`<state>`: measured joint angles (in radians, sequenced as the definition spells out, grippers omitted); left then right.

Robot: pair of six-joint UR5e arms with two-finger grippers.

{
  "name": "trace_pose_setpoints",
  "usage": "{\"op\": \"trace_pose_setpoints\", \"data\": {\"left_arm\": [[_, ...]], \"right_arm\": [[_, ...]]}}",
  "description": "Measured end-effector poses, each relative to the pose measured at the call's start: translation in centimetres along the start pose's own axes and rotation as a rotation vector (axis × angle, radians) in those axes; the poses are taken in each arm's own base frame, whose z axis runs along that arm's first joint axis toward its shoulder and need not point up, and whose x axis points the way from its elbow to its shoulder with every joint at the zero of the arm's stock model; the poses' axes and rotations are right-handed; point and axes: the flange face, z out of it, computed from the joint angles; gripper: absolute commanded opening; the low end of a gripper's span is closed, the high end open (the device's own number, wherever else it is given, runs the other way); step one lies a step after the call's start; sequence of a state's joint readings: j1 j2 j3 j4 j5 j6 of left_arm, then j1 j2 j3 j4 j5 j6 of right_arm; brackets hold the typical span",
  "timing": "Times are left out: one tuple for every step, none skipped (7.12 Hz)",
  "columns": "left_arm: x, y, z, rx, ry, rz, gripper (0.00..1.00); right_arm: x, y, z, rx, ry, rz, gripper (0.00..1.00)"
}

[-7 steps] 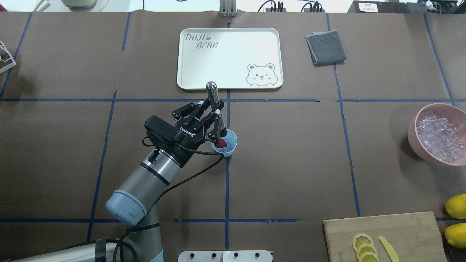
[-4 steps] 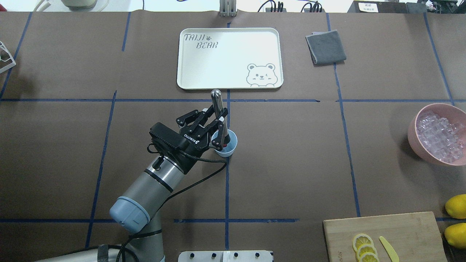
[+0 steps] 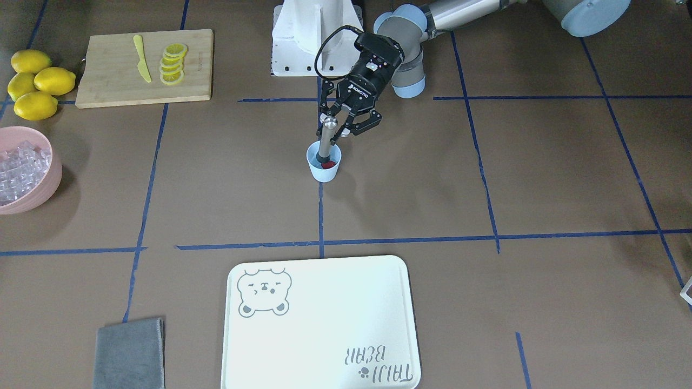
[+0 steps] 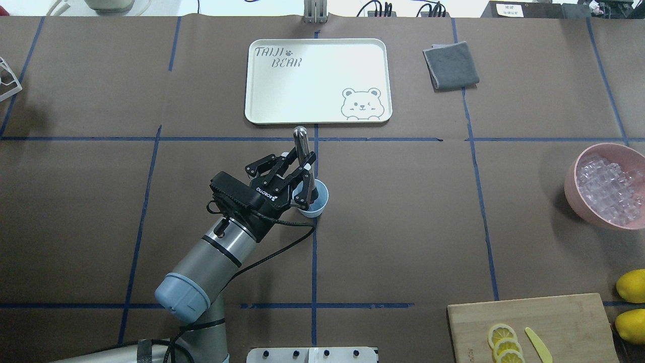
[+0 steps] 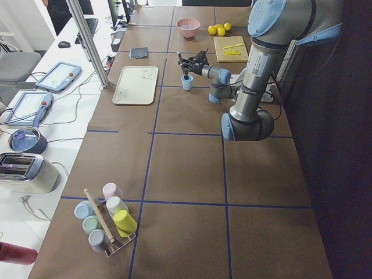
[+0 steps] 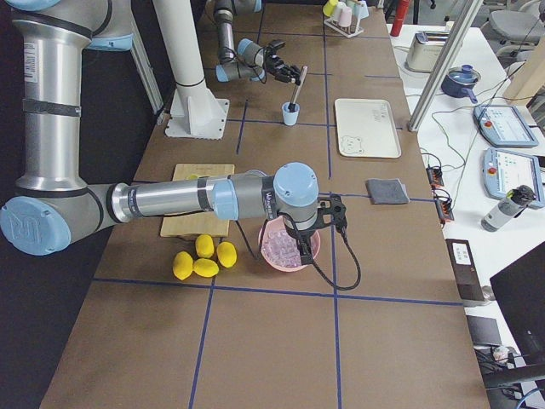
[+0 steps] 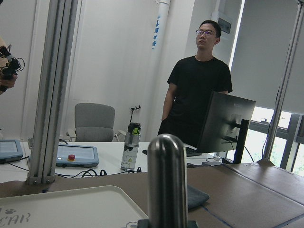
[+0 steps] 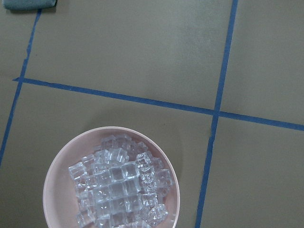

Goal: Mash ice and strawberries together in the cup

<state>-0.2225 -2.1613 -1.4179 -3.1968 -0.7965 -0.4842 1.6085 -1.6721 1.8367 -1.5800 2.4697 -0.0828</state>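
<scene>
The light-blue cup [image 4: 318, 202] stands mid-table. My left gripper [image 4: 304, 174] is shut on a metal muddler [image 4: 301, 143], tilted, with its lower end inside the cup [image 3: 323, 170]. Red strawberry [image 3: 327, 164] shows at the cup's bottom beside the muddler's tip in the front-facing view; from overhead it is hidden. The muddler's rounded top [image 7: 166, 175] shows at the bottom centre of the left wrist view. Ice [image 4: 608, 189] lies piled in a pink bowl [image 4: 572, 186] at the far right. My right gripper [image 6: 305, 243] hangs over that bowl [image 8: 57, 166]; it is open.
A white bear tray [image 4: 317, 116] lies beyond the cup, with a grey cloth [image 4: 450, 65] to its right. A cutting board [image 4: 554, 312] with lemon slices and a yellow knife sits front right, beside lemons [image 4: 632, 285]. A person stands behind the table in the left wrist view.
My left gripper has shifted toward the cup and lowered, pushing the muddler deeper. The red berry seen from overhead a second ago is now covered.
</scene>
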Motion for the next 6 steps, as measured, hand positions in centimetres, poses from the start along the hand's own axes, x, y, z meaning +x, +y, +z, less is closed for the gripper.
{"op": "trace_pose_setpoints", "data": {"left_arm": [[0.0, 0.1, 0.0, -0.002, -0.001, 0.001, 0.0], [-0.1, 0.2, 0.0, -0.004, -0.002, 0.003, 0.0], [-0.2, 0.5, 0.1, -0.007, -0.004, 0.007, 0.0], [-0.3, 0.8, 0.1, -0.012, -0.007, 0.011, 0.0], [-0.4, 1.1, 0.2, -0.015, -0.008, 0.014, 0.0], [-0.4, 1.4, 0.3, -0.02, -0.01, 0.017, 0.0]], "right_arm": [[0.0, 0.0, 0.0, 0.0, 0.0, 0.0, 0.99], [0.0, 0.0, 0.0, 0.0, 0.0, 0.001, 0.99], [0.1, 0.0, 0.0, -0.001, 0.0, 0.001, 0.99], [0.1, 0.0, 0.1, -0.001, 0.0, 0.001, 0.99], [0.1, 0.0, 0.1, -0.002, 0.0, 0.002, 0.99], [0.1, 0.0, 0.1, -0.003, 0.0, 0.002, 0.99]]}}
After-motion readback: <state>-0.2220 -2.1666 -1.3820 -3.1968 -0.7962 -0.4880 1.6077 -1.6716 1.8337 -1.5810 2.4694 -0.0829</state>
